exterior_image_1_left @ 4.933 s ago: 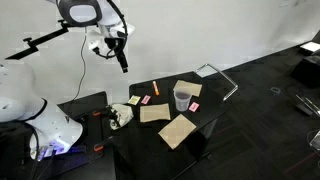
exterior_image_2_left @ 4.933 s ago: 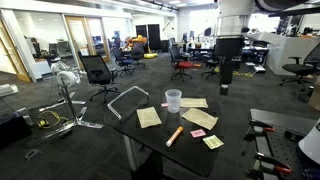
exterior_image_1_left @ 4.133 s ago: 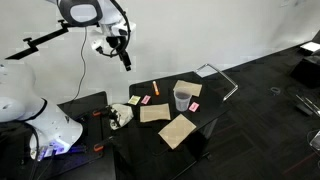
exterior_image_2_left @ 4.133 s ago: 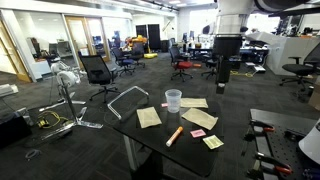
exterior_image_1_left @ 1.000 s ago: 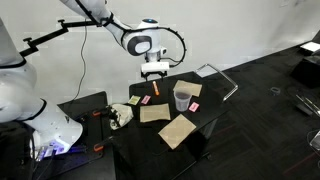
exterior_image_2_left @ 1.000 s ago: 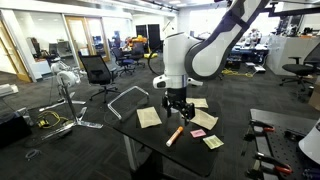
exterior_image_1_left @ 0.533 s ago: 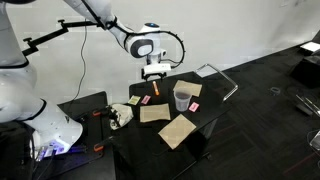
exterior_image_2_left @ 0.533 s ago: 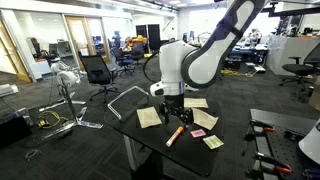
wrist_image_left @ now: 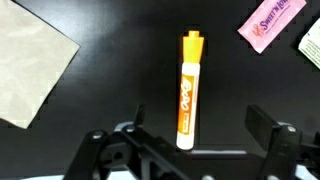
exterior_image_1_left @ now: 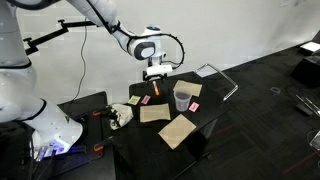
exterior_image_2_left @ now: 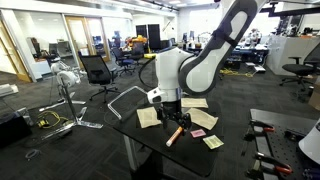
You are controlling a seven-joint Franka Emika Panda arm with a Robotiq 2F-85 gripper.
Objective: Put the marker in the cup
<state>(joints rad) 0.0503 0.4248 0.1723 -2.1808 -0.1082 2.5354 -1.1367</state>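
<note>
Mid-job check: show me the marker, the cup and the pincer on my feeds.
marker [wrist_image_left: 187, 95]: wrist view, on the middle of its orange barrel.
cup [exterior_image_1_left: 183, 98]: in an exterior view, on its clear side wall.
pincer [wrist_image_left: 200, 122]: wrist view, midway between its spread fingertips.

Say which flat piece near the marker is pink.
The lettered piece at the wrist view's upper right; the left square is tan, the edge sliver pale.

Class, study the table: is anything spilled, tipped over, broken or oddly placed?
Nothing stands out. The cup stands upright, the marker lies flat and whole on the table, and the cardboard squares lie flat.
</note>
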